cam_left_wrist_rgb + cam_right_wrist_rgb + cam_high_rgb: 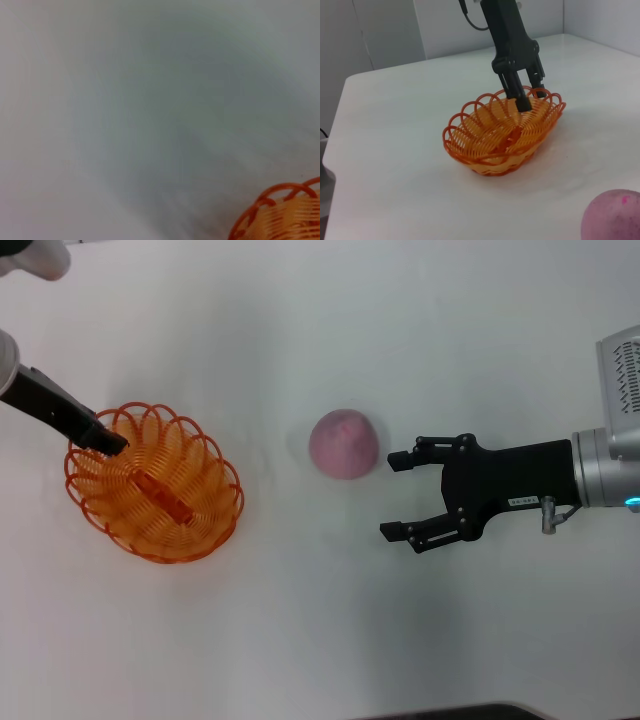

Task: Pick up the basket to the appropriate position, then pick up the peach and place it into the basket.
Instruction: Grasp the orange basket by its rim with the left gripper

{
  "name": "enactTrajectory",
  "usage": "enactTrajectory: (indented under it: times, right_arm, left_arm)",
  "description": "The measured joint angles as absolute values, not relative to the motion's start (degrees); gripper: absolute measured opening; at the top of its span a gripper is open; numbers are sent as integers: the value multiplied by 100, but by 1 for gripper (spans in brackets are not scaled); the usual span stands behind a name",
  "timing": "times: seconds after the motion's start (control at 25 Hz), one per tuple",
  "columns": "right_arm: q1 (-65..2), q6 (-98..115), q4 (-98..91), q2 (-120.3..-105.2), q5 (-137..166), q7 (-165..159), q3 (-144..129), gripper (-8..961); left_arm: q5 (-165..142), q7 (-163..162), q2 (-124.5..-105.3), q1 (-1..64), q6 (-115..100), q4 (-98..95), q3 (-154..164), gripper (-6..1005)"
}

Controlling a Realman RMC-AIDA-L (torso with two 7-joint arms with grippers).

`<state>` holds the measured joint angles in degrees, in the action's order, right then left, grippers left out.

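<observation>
Arms reach in from both sides over a white table [300,640]; the left gripper [108,443] straddles the orange basket's [155,485] rim, fingers open around it; the right gripper [400,497], jaws spread wide and empty, sits just beside the pink peach [344,444], apart from it.

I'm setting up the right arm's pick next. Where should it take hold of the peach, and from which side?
Grip the peach across its widest middle, coming in from the right gripper, which sits open beside it. The fruit is round with no handle, lying free on the table, apart from the basket where the left gripper straddles the rim.
</observation>
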<state>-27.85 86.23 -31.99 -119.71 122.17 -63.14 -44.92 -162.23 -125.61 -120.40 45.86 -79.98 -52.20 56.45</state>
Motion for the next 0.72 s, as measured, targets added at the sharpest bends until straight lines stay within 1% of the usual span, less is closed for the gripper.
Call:
enactTrajectory:
  times: [0.28,0.48,0.72]
  right_arm:
    - [-2791,8621,-3222,-11971,12216,-6352,-4500,946]
    - [-2795,8629,-3228,-11971,12217,-6359,-4500,946]
    - [-2798,8650,-3242,-11971,12216,-6363,-4500,945]
  left_arm:
    - [-16292,-12588,-12029,4587,-7982,-5193,5663,529]
    - [-16319,-12592,-12033,4588,-7997,-5194,5651,285]
    - [-16334,-12819,-12039,4588,-8007,-5218,5670,115]
